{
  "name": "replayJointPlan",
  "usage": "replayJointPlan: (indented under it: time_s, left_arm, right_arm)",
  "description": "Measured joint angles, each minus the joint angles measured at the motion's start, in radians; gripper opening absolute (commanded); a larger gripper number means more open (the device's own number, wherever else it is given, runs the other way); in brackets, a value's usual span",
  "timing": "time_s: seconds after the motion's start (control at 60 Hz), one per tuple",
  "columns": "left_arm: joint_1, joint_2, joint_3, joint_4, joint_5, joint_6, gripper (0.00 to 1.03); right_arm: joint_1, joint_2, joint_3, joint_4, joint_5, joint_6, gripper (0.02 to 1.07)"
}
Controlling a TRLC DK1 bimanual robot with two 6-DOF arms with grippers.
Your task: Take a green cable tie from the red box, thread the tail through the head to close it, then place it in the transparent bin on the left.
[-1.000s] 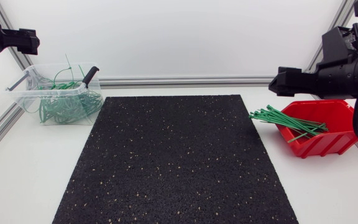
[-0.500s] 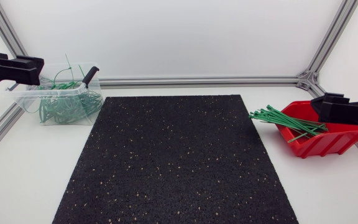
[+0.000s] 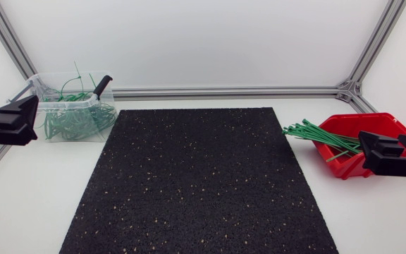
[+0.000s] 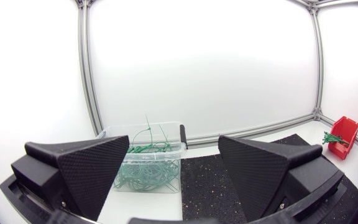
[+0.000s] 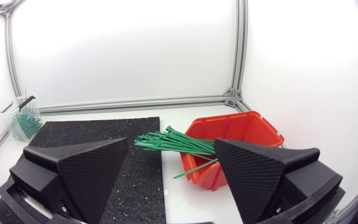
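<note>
My right pincer (image 5: 173, 148) stands open and empty at the frame's right edge, ties (image 3: 326, 137) just ahead in the box (image 3: 347, 166); left pincer (image 4: 174, 142) open too, beside the upper-left bin (image 3: 55, 101).

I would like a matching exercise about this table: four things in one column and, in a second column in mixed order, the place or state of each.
Things:
1. red plastic box
2. transparent plastic bin
3. black speckled rubber mat
4. straight green cable ties

Places or states:
A. in the middle of the table
B. stick out over the box's rim toward the mat
C. on the right side of the table
D. on the left side, with looped green ties inside

Pairs: 1-C, 2-D, 3-A, 4-B
</note>
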Motion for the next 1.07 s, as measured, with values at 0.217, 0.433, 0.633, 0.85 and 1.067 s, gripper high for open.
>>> replayJointPlan:
  time_s: [0.217,0.433,0.633,0.85,1.067]
  left_arm:
    - [-0.012,-0.13,-0.127,0.014,-0.005,-0.025,0.99]
    - [-0.023,-0.241,-0.254,0.015,-0.012,-0.041,0.99]
    - [-0.033,-0.341,-0.367,0.016,-0.014,-0.055,0.99]
    - [-0.045,-0.452,-0.489,0.023,-0.02,-0.074,0.97]
    - [-0.05,-0.486,-0.501,0.045,-0.032,-0.078,0.97]
  right_arm:
    - [0.023,-0.093,-0.124,0.1,0.004,-0.006,1.02]
    - [0.052,-0.188,-0.249,0.204,0.008,-0.007,1.02]
    - [0.078,-0.275,-0.361,0.303,0.016,-0.008,1.02]
    - [0.1,-0.349,-0.46,0.38,0.024,-0.014,1.02]
    - [0.1,-0.354,-0.46,0.38,0.027,-0.014,1.02]
